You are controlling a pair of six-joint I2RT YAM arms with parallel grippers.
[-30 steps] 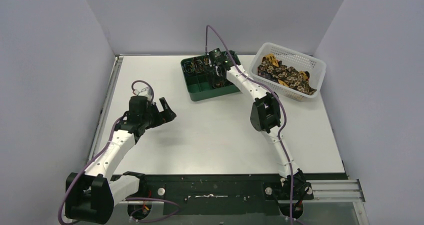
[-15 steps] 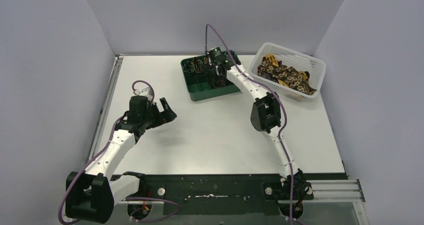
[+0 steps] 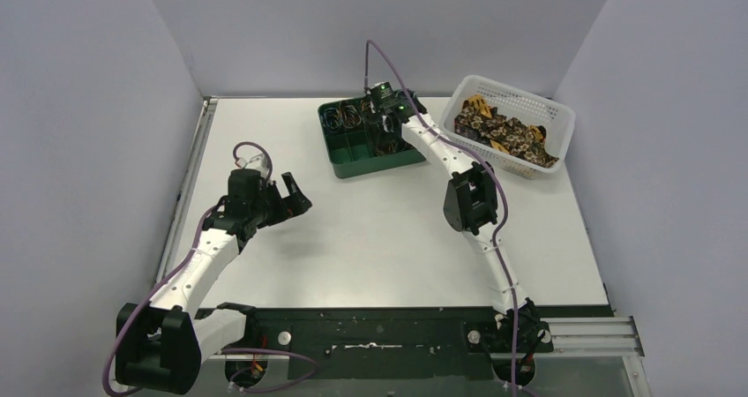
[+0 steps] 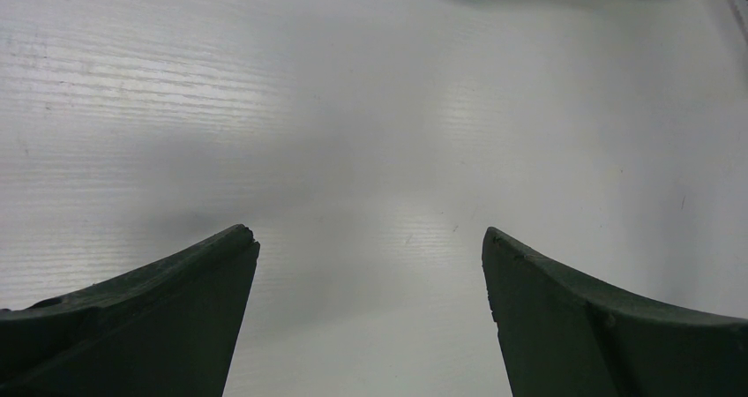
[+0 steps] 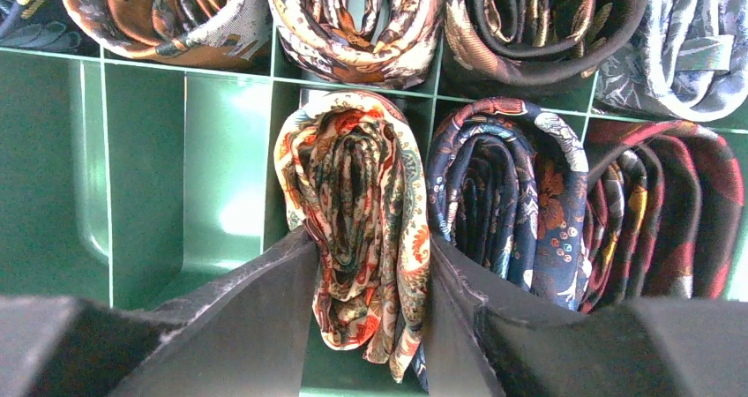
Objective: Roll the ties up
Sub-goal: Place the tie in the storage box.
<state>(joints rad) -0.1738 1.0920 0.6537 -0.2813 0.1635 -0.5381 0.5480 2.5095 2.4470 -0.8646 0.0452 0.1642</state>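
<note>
A rolled tie (image 5: 353, 168) in a cream, red and green paisley print stands in a compartment of the green tray (image 5: 141, 176). My right gripper (image 5: 369, 238) is closing on it, one finger on each side of the coil. In the top view that gripper (image 3: 385, 119) reaches down into the green tray (image 3: 353, 163) at the back. Several more rolled ties fill neighbouring compartments, among them a navy one (image 5: 507, 185) and a dark red one (image 5: 670, 212). Loose ties (image 3: 503, 132) lie heaped in the white basket (image 3: 564, 128). My left gripper (image 3: 298, 194) hovers open and empty over the table (image 4: 370, 132).
The compartment left of the paisley tie shows bare green floor (image 5: 220, 194). The white basket stands just right of the green tray at the back right. Grey walls close in the table on three sides.
The right wrist has shifted slightly over the green tray. The left arm has not moved.
</note>
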